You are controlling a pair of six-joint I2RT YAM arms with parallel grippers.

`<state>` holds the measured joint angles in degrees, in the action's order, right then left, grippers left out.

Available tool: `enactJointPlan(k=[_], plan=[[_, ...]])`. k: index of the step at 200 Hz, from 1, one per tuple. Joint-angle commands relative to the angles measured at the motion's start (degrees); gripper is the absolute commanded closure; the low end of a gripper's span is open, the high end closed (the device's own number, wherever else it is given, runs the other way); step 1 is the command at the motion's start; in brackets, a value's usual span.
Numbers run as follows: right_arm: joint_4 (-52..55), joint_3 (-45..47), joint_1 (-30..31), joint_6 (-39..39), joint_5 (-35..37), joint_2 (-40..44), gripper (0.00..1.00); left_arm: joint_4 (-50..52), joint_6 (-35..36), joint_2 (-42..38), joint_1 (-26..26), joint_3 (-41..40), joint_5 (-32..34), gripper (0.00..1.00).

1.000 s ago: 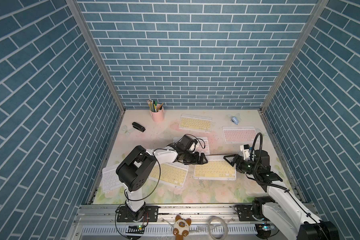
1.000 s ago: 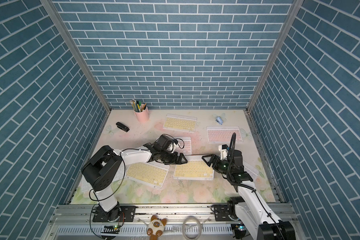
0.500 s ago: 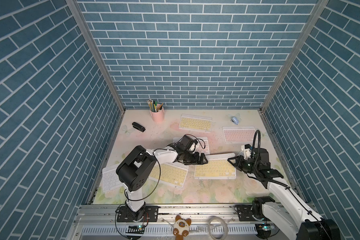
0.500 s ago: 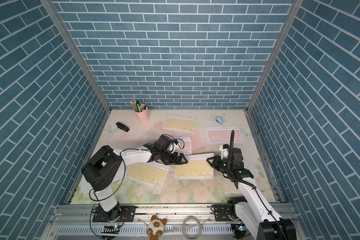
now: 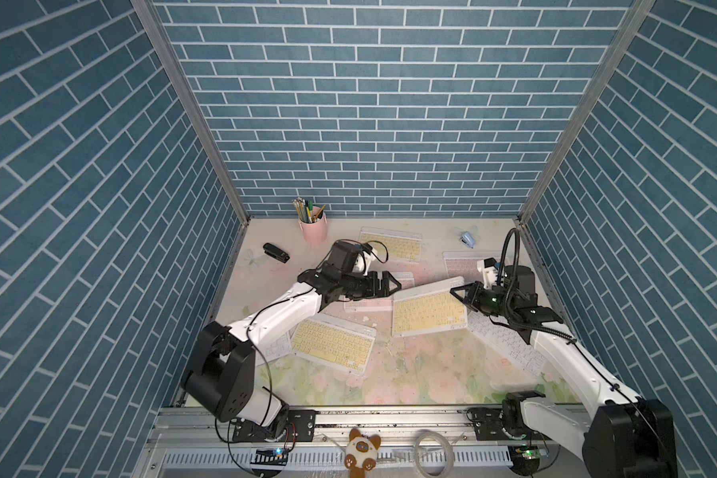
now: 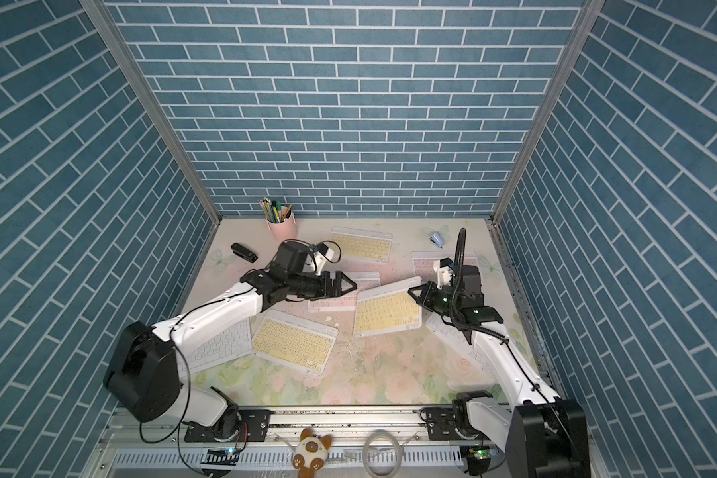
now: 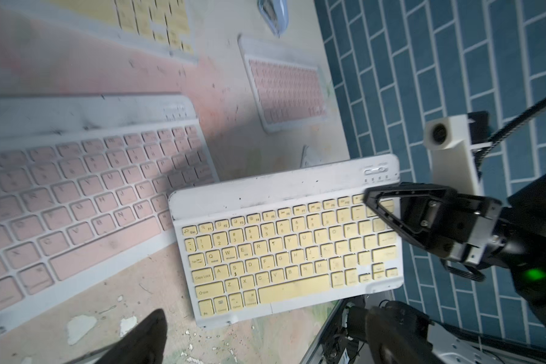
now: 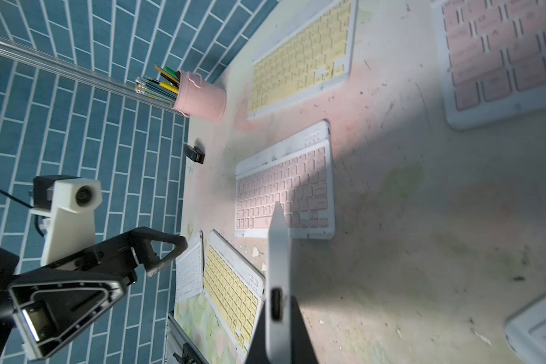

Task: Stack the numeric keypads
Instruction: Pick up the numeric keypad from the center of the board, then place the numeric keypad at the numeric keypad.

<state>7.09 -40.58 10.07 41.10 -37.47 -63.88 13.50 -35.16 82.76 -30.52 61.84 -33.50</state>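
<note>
My right gripper point(image 5: 458, 292) point(image 6: 415, 294) is shut on the right edge of a yellow-keyed keypad point(image 5: 429, 308) point(image 6: 388, 312), and that end is raised off the table. In the right wrist view the keypad point(image 8: 276, 252) runs edge-on between my right gripper point(image 8: 276, 331) fingers. My left gripper point(image 5: 392, 285) point(image 6: 346, 285) hovers open over a pink keypad point(image 5: 373, 302) mid-table, just left of the held keypad point(image 7: 284, 245). Other keypads lie flat: yellow at the back point(image 5: 392, 244), pink back right point(image 5: 464, 263), yellow front left point(image 5: 332, 345), white under each arm point(image 5: 276, 351) point(image 5: 506, 343).
A pink pencil cup point(image 5: 313, 229) stands at the back, with a black stapler point(image 5: 276, 252) to its left. A small light-blue stapler point(image 5: 467, 239) lies at the back right. Brick-patterned walls close in three sides of the table.
My right gripper has shut on the yellow keypad's right edge and lifted that end, swinging the keypad slightly. The left arm has risen.
</note>
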Motion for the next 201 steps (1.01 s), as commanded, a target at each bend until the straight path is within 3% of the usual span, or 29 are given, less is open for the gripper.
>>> enactJointPlan(k=[1,34,58,121,201], plan=[[-5.1,-7.8,-0.2,-0.6,-6.9,-2.1,1.0,5.5,1.0,-2.8,2.2,1.5,0.3,0.0],[-16.1,-11.5,-0.1,5.3,-11.5,-9.3,1.0,7.4,1.5,-3.8,5.4,2.0,1.3,0.0],[-29.9,-11.9,0.5,10.6,-13.3,-17.7,1.0,4.1,-0.8,-3.4,8.5,0.3,0.9,0.0],[-53.4,-17.7,5.8,20.3,-14.8,-37.3,1.0,-2.3,-4.2,-2.8,12.6,-4.2,0.0,0.0],[-62.7,-19.6,10.3,25.2,-14.1,-51.9,1.0,-4.0,-4.0,-2.3,15.9,-8.9,-0.2,0.0]])
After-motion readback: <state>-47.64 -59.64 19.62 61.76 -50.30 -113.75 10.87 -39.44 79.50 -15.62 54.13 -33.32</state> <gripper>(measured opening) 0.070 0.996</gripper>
